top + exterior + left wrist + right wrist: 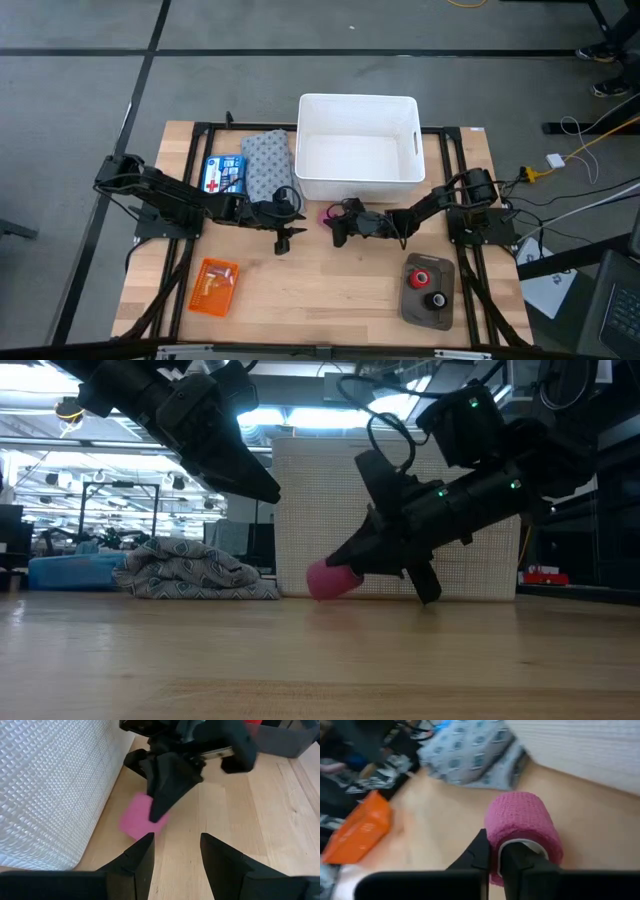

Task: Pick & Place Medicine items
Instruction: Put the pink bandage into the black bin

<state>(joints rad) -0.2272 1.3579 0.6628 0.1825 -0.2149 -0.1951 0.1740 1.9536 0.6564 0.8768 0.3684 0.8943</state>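
Now the right gripper (495, 857) pinched the pink roll (522, 827) at the white bin's (358, 145) six o'clock; the left gripper (175, 855) hovered spread nearby.

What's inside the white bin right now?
In the high view, the white bin shows only a bare floor. The low view's side wall hides its inside. The pink roll lies outside, at its front.
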